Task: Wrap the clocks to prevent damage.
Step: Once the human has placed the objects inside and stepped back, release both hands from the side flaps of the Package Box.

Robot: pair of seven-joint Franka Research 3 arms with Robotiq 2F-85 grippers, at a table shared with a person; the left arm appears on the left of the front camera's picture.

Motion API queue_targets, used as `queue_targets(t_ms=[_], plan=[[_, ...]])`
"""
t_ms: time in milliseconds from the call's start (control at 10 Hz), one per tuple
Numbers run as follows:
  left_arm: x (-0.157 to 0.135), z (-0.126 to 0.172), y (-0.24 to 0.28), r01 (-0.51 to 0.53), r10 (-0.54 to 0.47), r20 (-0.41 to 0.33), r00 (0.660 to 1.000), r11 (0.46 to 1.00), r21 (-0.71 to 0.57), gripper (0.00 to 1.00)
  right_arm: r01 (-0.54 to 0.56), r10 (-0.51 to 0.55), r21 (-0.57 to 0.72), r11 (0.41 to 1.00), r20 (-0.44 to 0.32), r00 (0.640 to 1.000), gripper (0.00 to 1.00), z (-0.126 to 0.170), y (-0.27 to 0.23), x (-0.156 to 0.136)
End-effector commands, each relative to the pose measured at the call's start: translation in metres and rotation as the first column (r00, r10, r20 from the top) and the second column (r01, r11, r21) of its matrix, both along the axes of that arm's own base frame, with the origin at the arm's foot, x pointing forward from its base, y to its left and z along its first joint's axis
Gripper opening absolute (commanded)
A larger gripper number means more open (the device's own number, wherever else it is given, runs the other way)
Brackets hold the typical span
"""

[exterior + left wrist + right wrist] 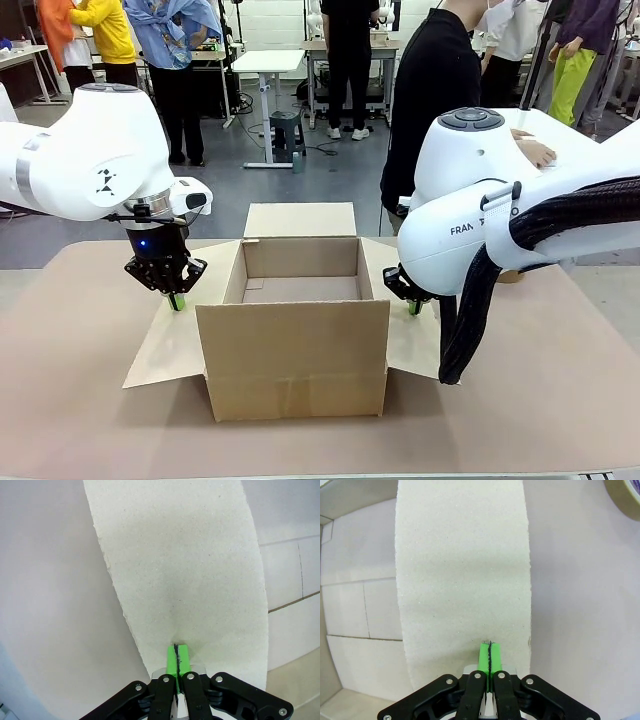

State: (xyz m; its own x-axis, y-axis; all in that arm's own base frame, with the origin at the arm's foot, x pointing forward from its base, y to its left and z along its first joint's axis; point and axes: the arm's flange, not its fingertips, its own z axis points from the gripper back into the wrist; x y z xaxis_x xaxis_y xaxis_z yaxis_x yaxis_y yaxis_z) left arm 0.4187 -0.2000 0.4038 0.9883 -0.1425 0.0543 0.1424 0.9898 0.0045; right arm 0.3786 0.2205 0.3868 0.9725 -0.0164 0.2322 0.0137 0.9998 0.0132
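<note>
lettering (467, 229) "fran" on right arm (520, 170); left hand (176, 300) clamped on left flap (165, 355), right hand (415, 306) on right flap (412, 345)

**Front view:** bright, diffuse overhead room light falling evenly. Open brown cardboard box (295, 350) casting soft-edged shadow onto tan table surface (80, 420); box interior reading slightly darker than outer wall. Glossy white left arm shell (80, 150) carrying mild highlights, nothing clipping.

**Left wrist view:** exposure running pale, low in contrast. Speckled cardboard flap (185, 580) resolving crisply, faint grey shadow pooling just above green gripper pads (172, 660). Wide-angle lens bowing flap edges.

**Right wrist view:** similar flat light washing second speckled flap (462, 570).
</note>
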Motion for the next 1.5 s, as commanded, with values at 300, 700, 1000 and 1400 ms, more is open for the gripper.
queue_targets(t_ms=[300, 700, 1000, 1400], plan=[[-0.0004, -0.0005, -0.0001, 0.004, -0.003, -0.001, 1.0, 1.0, 0.005, 0.0, 0.003, -0.003, -0.002, 1.0, -0.004, 1.0, 0.01, -0.0025, -0.0005, -0.0002], [-0.0004, -0.0005, -0.0001, 0.004, -0.003, -0.001, 1.0, 1.0, 0.005, 0.0, 0.003, -0.003, -0.002, 1.0, -0.004, 1.0, 0.01, -0.0025, -0.0005, -0.0002], [-0.0004, -0.0005, -0.0001, 0.004, -0.003, -0.001, 1.0, 1.0, 0.005, 0.0, 0.003, -0.003, -0.002, 1.0, -0.004, 1.0, 0.01, -0.0025, -0.0005, -0.0002], [-0.0004, -0.0005, -0.0001, 0.004, -0.003, -0.001, 1.0, 1.0, 0.005, 0.0, 0.003, -0.003, -0.002, 1.0, -0.004, 1.0, 0.01, -0.0025, -0.0005, -0.0002]])
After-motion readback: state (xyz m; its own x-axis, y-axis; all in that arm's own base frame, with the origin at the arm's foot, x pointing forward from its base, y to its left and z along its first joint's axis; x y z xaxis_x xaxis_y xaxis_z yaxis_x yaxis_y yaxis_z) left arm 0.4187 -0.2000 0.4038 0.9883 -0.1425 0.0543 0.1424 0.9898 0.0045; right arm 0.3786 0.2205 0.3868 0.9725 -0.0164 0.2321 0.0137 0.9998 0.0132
